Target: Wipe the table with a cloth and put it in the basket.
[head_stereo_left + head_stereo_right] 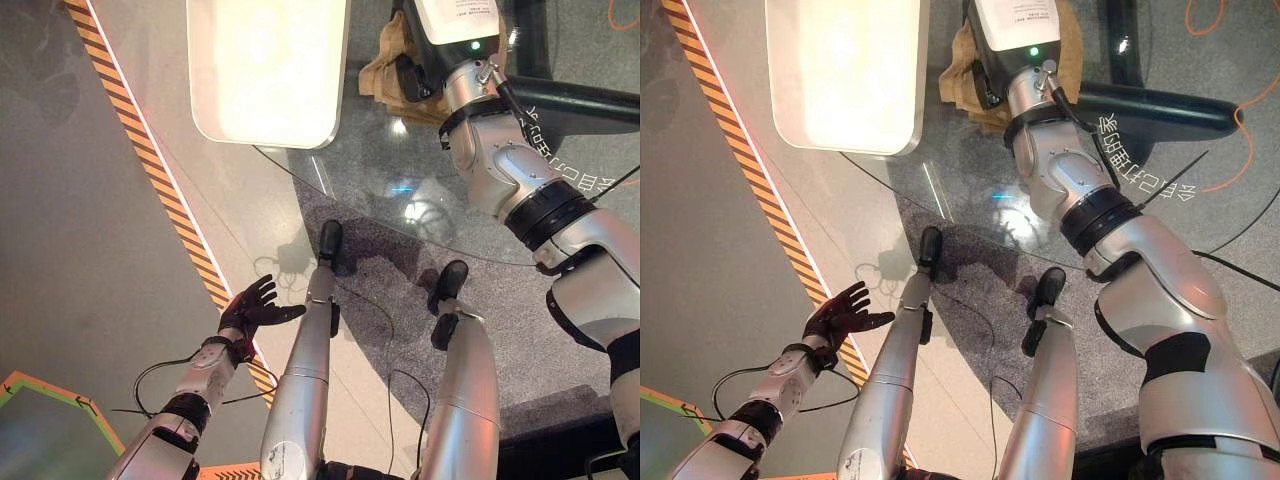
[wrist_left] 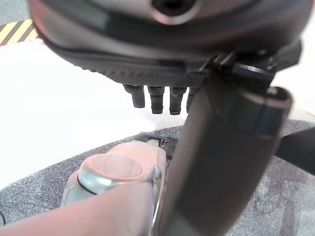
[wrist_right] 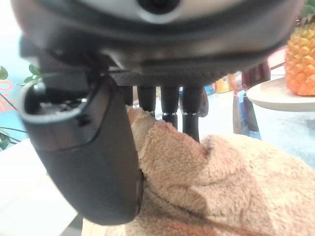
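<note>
Right eye view: cloth (image 1: pixel 970 85) on glass table (image 1: pixel 970 190); striped floor tape (image 1: pixel 750 170).

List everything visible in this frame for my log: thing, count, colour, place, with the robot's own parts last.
cloth: one, tan, bunched on the glass table under the right hand.
glass table: one, clear, round-edged, ahead of the robot.
white tray: one, white, far left part of the table.
striped tape: one line, orange and black, floor on the left.
pineapple: one, orange-yellow, on a white plate beyond the cloth.
right hand: dark, on the cloth, fingers reaching over it.
left hand: dark, open, over the floor.
</note>
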